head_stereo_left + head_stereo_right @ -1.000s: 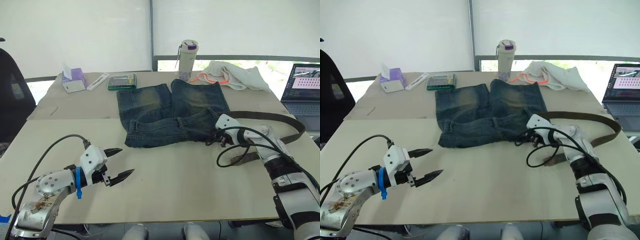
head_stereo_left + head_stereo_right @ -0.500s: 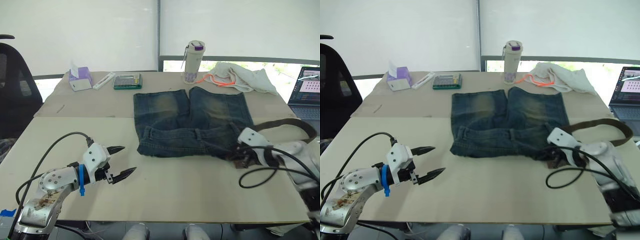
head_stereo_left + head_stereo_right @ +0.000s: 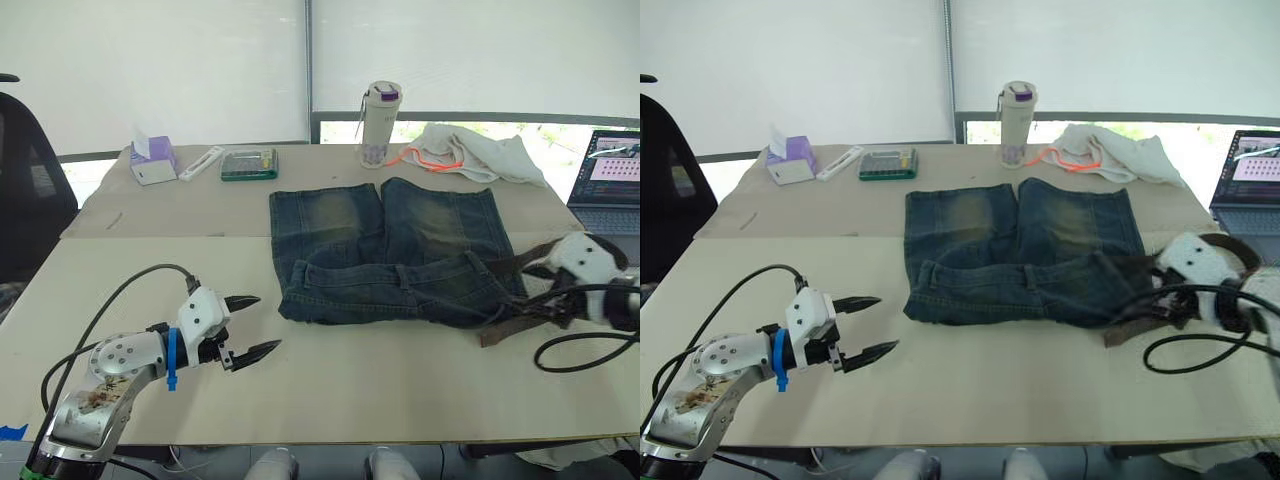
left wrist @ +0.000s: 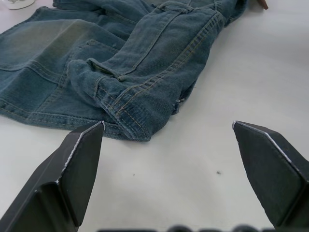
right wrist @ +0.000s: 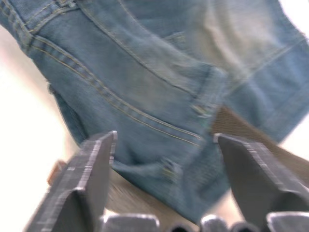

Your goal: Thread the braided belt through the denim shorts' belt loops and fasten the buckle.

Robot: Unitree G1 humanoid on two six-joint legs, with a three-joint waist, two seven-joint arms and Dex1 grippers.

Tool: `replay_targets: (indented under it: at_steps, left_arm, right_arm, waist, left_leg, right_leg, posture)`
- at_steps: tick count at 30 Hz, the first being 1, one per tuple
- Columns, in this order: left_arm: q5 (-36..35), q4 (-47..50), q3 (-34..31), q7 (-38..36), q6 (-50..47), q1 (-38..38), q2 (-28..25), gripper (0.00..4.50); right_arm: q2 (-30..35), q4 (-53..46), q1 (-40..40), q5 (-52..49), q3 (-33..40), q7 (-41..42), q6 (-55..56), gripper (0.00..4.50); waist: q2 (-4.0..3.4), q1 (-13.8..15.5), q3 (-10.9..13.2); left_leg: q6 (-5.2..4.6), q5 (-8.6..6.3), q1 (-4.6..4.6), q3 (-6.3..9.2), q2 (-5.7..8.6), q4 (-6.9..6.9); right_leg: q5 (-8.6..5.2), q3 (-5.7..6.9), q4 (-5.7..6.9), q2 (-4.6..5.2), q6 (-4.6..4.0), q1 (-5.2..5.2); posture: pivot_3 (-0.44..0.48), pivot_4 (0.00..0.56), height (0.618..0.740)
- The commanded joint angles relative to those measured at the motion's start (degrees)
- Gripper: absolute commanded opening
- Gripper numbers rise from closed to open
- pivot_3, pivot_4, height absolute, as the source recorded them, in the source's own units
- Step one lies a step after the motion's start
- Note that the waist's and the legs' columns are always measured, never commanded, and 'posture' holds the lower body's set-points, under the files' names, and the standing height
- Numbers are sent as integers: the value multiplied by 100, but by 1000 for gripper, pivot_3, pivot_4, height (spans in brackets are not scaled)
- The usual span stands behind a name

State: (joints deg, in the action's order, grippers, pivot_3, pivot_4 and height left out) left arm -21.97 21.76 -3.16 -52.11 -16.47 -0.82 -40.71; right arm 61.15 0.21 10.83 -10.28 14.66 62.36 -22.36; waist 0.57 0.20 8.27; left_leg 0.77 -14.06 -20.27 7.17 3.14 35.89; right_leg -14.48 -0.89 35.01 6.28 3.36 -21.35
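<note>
On the beige worktop (image 3: pixel 150 260) the denim shorts (image 3: pixel 390 250) are lying flat near the middle, waistband toward the robot and legs toward the window. At the shorts' right corner the braided belt (image 3: pixel 1128 328) is resting, one brown end poking out onto the worktop just beside the waistband, the rest running off behind the right gripper (image 5: pixel 161 166). That gripper is hovering just beside the waistband's right end, its jaws spread wide and gripping nothing; in the right wrist view a belt loop (image 5: pixel 208 94) is showing between the two fingers, with the brown strap running under the denim. Well apart on the left, the left gripper (image 3: pixel 250 327) is hovering over bare worktop, its jaws also standing wide and empty, pointing at the shorts' left waistband corner. Along the far edge a tumbler (image 3: pixel 378 123), a white cloth (image 3: pixel 478 155), a tissue box (image 3: pixel 150 162) and a calculator (image 3: pixel 248 164) are sitting.
</note>
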Motion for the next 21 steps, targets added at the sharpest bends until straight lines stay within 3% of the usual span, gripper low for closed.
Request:
replay_targets:
  at_steps: [1, 10, 13, 21]
  left_arm:
    - [91, 227, 196, -189, 114, 246, -122, 4500]
    - [178, 371, 383, -259, 90, 523, -124, 4500]
    - [207, 390, 364, -217, 126, 449, -115, 4500]
    - [194, 378, 407, -140, 122, 437, 11, 4500]
  right_arm:
    - [627, 698, 23, 487, -520, 755, 1321, 3720]
    - [725, 2815, 1435, 1866, -2006, 928, 2736, 3720]
    - [708, 2879, 1465, 1802, -2079, 1166, 2731, 2958]
    - [587, 2857, 1405, 1639, -1922, 1025, 2852, 206]
  waist:
    - [0, -9, 0]
    - [-21, -134, 7]
    - [-22, -117, 8]
    - [-23, -100, 7]
  left_leg:
    - [0, 0, 0, 0, -1, 0]
    - [-2, -1, 4, -15, -2, -3]
    - [-1, -1, 4, -13, -3, -1]
    - [-1, -1, 4, -13, 0, 3]
  right_leg:
    - [0, 0, -1, 0, 0, 1]
    - [1, -10, 2, 0, -2, -2]
    - [1, -9, 2, -2, -2, -2]
    - [2, -12, 2, 0, -2, 1]
  posture:
    - [0, 150, 740]
    - [0, 150, 740]
    - [0, 150, 740]
    - [0, 150, 740]
